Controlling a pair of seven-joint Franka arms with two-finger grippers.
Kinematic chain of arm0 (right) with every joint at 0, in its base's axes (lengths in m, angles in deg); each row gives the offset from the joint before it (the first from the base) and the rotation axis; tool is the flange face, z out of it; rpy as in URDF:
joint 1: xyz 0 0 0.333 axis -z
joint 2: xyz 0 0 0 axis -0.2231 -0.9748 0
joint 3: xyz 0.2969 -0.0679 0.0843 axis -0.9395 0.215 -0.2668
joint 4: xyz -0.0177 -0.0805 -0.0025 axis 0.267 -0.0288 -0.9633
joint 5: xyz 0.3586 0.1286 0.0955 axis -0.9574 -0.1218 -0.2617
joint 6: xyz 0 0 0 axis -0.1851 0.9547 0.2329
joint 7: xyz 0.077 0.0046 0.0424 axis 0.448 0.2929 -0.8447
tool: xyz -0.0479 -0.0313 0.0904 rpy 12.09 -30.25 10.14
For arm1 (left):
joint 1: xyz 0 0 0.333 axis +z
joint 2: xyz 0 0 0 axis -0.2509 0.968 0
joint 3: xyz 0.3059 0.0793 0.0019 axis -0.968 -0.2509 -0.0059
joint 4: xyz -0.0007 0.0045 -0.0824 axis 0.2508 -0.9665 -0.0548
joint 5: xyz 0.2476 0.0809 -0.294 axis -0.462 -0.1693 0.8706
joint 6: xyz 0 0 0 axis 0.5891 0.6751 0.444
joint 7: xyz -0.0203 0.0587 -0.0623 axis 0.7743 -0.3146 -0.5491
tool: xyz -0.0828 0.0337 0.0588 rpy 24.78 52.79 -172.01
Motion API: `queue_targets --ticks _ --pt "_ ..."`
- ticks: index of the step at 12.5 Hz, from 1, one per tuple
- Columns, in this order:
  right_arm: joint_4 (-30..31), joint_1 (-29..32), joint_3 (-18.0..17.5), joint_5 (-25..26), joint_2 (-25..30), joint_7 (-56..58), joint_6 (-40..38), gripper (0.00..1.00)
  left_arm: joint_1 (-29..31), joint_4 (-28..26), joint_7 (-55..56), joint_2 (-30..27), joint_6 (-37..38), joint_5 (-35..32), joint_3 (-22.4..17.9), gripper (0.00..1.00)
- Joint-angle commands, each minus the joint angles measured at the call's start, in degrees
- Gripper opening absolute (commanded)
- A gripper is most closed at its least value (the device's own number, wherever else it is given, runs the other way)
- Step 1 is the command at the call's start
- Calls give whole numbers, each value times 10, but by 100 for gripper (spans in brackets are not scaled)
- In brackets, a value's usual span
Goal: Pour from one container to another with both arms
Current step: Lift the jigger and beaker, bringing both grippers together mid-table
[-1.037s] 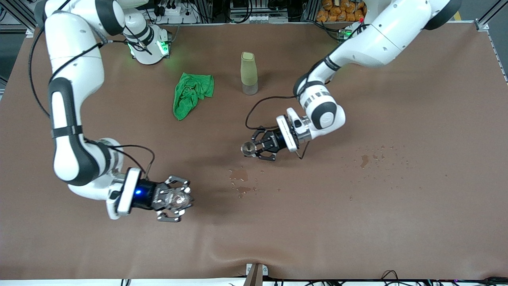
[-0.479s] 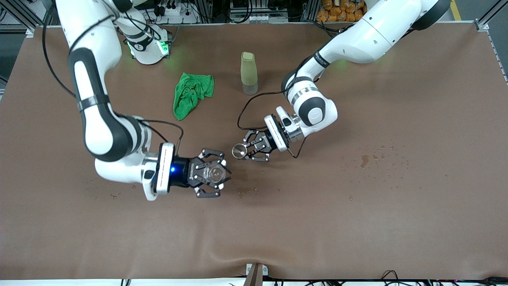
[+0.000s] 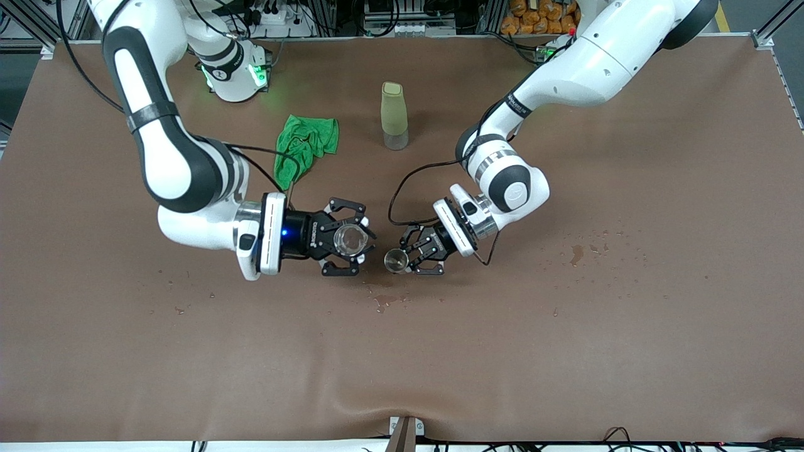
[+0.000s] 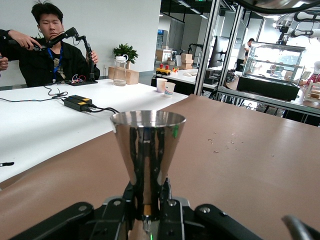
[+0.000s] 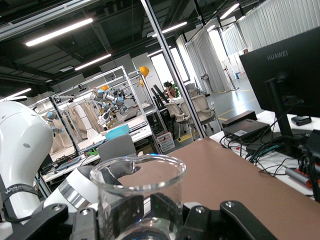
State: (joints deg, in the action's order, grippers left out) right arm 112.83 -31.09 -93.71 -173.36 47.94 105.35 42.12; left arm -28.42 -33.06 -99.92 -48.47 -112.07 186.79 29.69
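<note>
Right gripper (image 3: 349, 242) holds glass (image 3: 350, 240) (beside left gripper's (image 3: 408, 256) jigger (image 3: 394, 260)).

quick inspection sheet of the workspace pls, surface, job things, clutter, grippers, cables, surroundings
surface: brown table cover with wet spots under the grippers and more toward the left arm's end.
job's things: clear glass beaker and metal measuring cup, both upright, side by side, apart.
clutter: green cloth and a tall olive-topped bottle, nearer the bases.
grippers: right gripper shut on the beaker; left gripper shut on the cup's narrow waist; both over mid-table.
cables: black cable loops from the left wrist, another from the right.
surroundings: person at a white table; monitor beside the table.
</note>
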Motion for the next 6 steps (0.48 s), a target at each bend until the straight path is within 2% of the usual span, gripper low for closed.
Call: queue_targets --ticks 1,6 --pt "33 8 -21 -11 26 -44 19 0 -11 16 -1 8 -9 14 2 0" --pt "31 7 -44 -11 26 -71 38 0 -28 44 2 20 -9 21 2 0"
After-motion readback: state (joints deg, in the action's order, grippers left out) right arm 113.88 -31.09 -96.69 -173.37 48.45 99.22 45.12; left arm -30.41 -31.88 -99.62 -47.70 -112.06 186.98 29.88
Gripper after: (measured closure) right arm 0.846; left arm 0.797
